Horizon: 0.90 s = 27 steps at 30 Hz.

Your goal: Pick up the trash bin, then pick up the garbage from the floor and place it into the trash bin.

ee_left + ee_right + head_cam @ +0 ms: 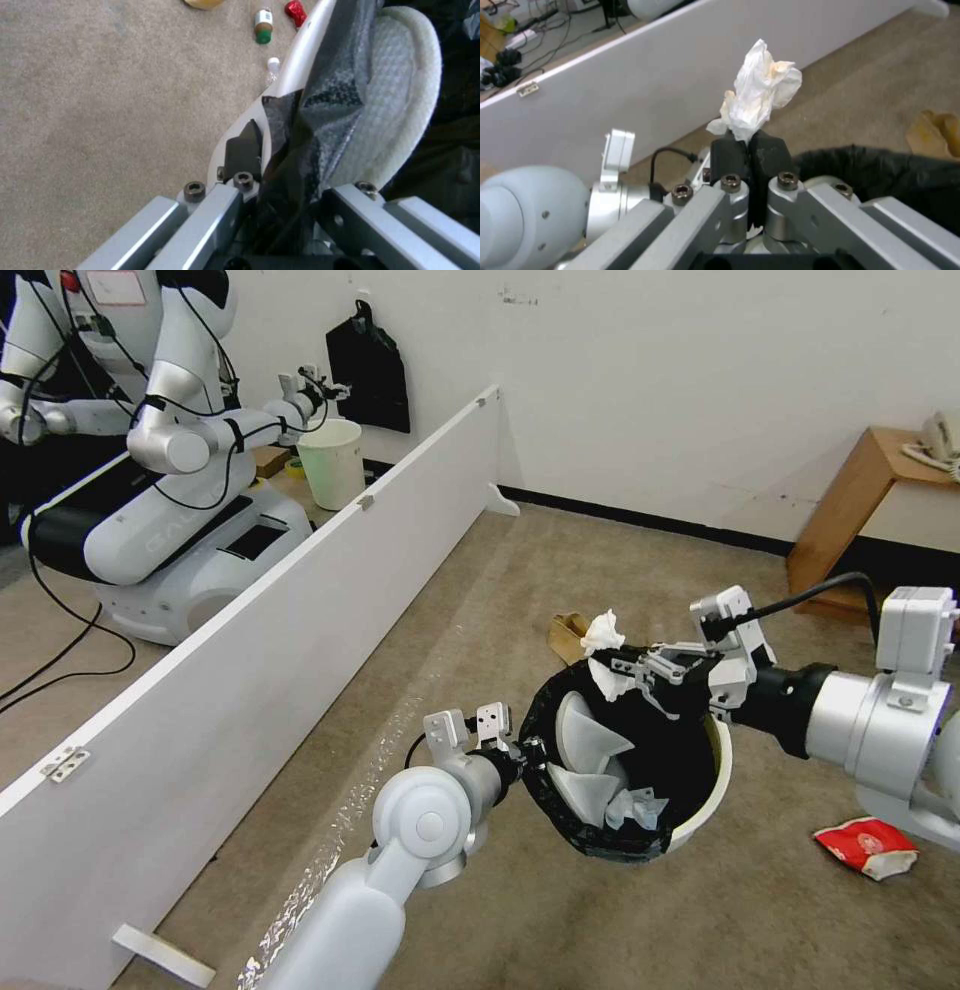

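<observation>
The left gripper (528,757) is clamping the left rim of the trash bin (712,790), its fingers (242,150) pinching rim and black liner together and holding the bin tilted off the carpet. The right gripper (622,663) is hovering over the bin's far rim, pads (750,150) clenched on a crumpled white tissue (760,101) that is sticking up out of the tips. So the tissue is above the bin's far edge, not yet inside.

Inside the bin, two white slippers (590,740) are lying against the liner, with another tissue wad (635,808) beside them. A tan paper bag (568,635) is sitting on the carpet just beyond the bin's far rim. A red-white snack packet (868,847) is lying on the floor near the bin, on the robot's right. In the left wrist view, a green-capped bottle (263,26), a red wrapper (295,11) and a clear bottle (272,67) are lying on the carpet outside the bin wall.

Step in hand, by my read: dropping the tissue. To do it well, the right gripper probably needs to come further in over the bin's open mouth before letting go, since the tissue is light and sitting near the rim, so it could catch on the folded liner or fall outside. The left arm should be keeping the bin steady with its mouth turned towards the right gripper.
</observation>
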Motion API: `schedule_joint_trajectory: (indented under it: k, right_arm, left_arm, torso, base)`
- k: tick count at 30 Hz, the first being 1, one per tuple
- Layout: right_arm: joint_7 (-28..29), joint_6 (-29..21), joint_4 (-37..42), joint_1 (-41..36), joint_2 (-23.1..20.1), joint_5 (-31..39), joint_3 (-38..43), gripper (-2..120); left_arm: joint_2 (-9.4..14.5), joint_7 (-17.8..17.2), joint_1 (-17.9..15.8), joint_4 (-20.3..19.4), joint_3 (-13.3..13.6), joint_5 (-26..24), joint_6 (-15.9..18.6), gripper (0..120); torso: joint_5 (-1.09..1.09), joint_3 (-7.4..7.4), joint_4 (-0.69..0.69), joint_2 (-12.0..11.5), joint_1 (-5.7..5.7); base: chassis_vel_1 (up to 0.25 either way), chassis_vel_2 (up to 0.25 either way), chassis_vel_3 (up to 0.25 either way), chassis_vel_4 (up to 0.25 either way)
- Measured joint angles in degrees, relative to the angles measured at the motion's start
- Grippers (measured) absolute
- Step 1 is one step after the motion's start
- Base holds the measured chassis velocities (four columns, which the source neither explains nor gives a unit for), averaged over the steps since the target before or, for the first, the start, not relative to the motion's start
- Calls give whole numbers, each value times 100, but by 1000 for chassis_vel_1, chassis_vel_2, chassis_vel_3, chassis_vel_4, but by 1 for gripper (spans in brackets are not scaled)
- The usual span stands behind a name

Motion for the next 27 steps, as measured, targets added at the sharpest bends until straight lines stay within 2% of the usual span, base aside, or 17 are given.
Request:
schedule_joint_trajectory:
  k: [8,24,27]
  right_arm:
    - [4,-70,1,-392,76,-263,-36,0]
    - [4,-167,3,-845,220,-742,-73,0]
    - [3,-167,4,-919,242,-850,-77,7]
  left_arm:
    - [-73,-4,48,-66,-91,6,6,2]
    - [-36,-9,150,-198,-133,0,18,2]
    - [-26,-9,166,-217,-132,-8,20,2]
  torso:
    - [0,0,0,0,0]
    - [0,0,0,0,0]
    - [0,0,0,0,0]
  base:
    - [0,0,0,0]
    - [0,0,0,0]
    - [0,0,0,0]
